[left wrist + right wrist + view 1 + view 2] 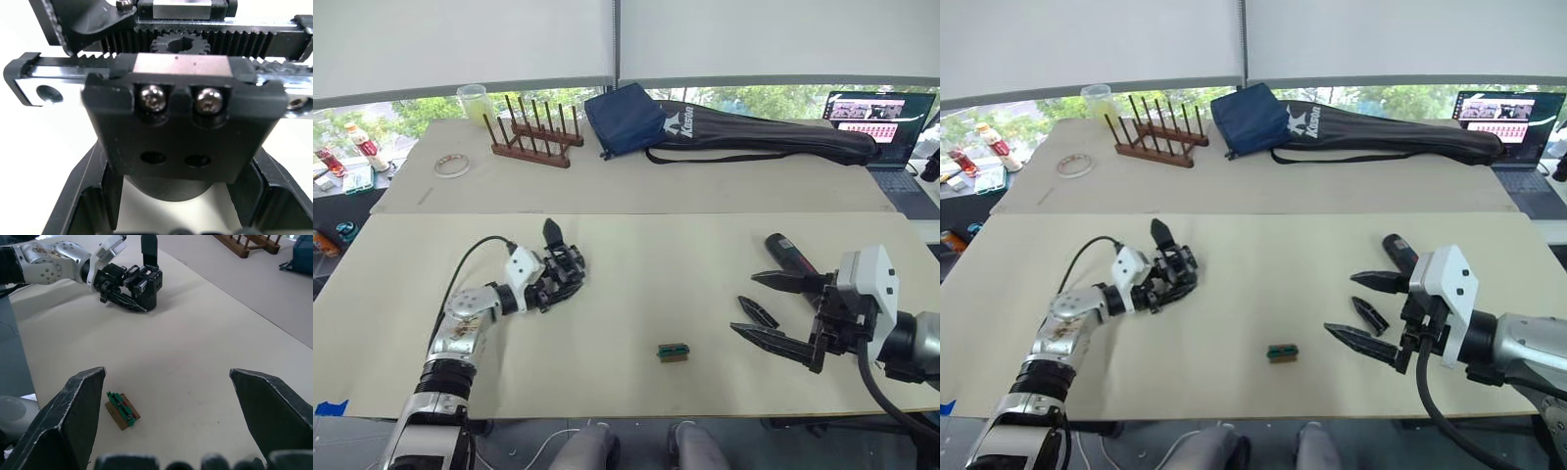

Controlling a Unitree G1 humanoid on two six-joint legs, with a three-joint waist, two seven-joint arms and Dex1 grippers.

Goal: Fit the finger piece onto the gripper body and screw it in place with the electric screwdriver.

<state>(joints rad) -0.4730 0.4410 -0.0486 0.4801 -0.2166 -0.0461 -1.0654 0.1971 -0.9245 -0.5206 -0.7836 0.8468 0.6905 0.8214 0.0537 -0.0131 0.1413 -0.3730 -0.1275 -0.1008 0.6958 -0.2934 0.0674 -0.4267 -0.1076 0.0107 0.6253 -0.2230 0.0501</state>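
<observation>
Head views: the gripper body (563, 272) is clamped in the left claw (546, 284); the finger piece (758, 311) lies between the spread fingers of the right claw (783, 313), the nearer one.
Left wrist: two empty screw holes are seen on the body.
Right wrist: fingers wide apart, green block (122, 411) nearby.

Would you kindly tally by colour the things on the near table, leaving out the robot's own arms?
Black: 3 (gripper body, finger piece, screwdriver)
Green: 1 (block)
Total: 4
</observation>
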